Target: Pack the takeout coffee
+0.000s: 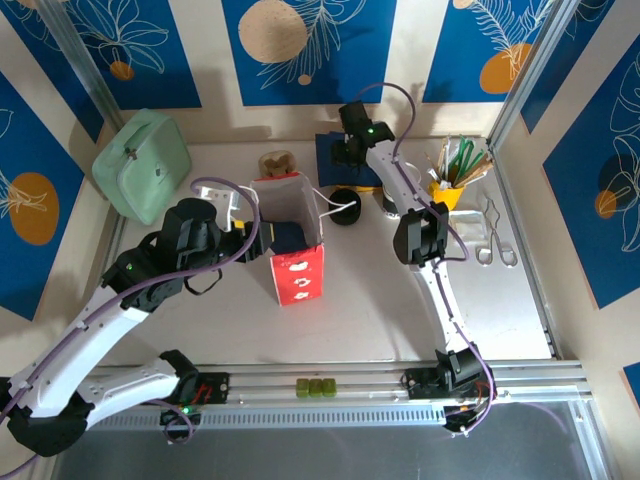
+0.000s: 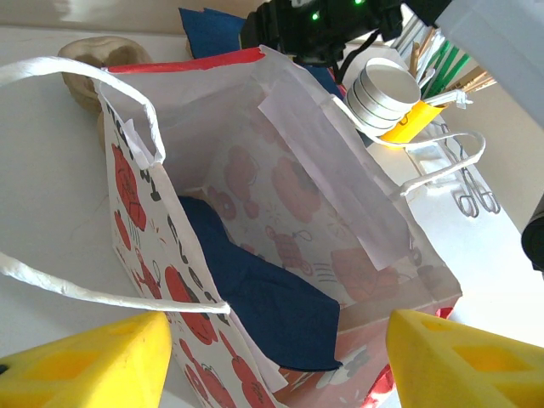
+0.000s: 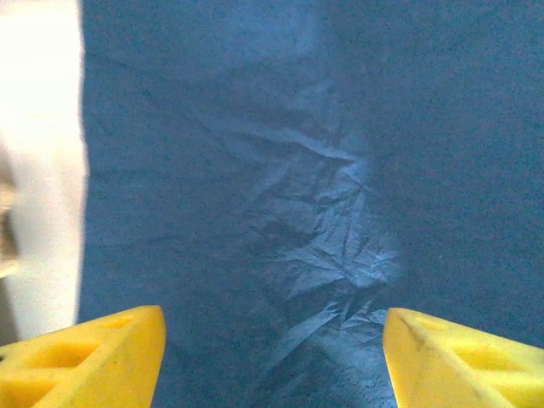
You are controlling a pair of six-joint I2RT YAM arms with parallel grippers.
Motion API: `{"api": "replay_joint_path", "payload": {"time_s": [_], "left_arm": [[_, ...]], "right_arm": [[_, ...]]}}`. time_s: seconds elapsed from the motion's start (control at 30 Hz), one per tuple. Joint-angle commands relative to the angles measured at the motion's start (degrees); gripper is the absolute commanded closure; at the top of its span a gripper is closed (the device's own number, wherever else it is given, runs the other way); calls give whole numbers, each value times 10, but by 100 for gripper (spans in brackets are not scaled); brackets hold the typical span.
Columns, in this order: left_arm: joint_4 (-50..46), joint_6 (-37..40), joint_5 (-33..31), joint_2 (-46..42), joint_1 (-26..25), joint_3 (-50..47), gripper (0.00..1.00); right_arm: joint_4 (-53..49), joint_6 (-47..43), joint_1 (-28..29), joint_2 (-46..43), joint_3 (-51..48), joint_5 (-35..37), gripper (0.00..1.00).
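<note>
One paper bag (image 1: 297,262) stands open mid-tabletop (image 1: 380,310). One takeout coffee (image 1: 345,211) sits just right of the bag, black lid up. Two blue napkins: one inside the bag (image 2: 263,297), one under the right claw (image 3: 272,319) at the back edge. That claw's spread wide, empty. Left claw (image 2: 276,327) is wide too, at the bag's left wall. Bare tabletop runs from the bag to the near rail.
</note>
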Motion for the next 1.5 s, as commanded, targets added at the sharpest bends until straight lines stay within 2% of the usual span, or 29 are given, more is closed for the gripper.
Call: {"api": "replay_joint_path", "payload": {"time_s": [0.0,0.3,0.43,0.57,0.73,1.27,1.47], "left_arm": [[16,-6,12,2,5,-3,32],[15,-7,15,6,5,2,33],[13,-8,16,6,5,3,33],[14,-8,16,5,5,4,33],[13,-9,18,5,5,5,33],[16,-22,23,-6,5,-3,34],[9,-23,19,-5,5,2,33]], "right_arm": [[-17,-4,-3,24,1,25,29],[-25,14,-10,50,-1,-5,30],[-25,17,-10,51,0,-16,41],[-26,22,-13,41,4,-27,57],[-19,30,-18,18,7,-41,69],[-31,36,-28,-82,12,-68,85],[-55,61,-33,-148,25,-118,91]]}}
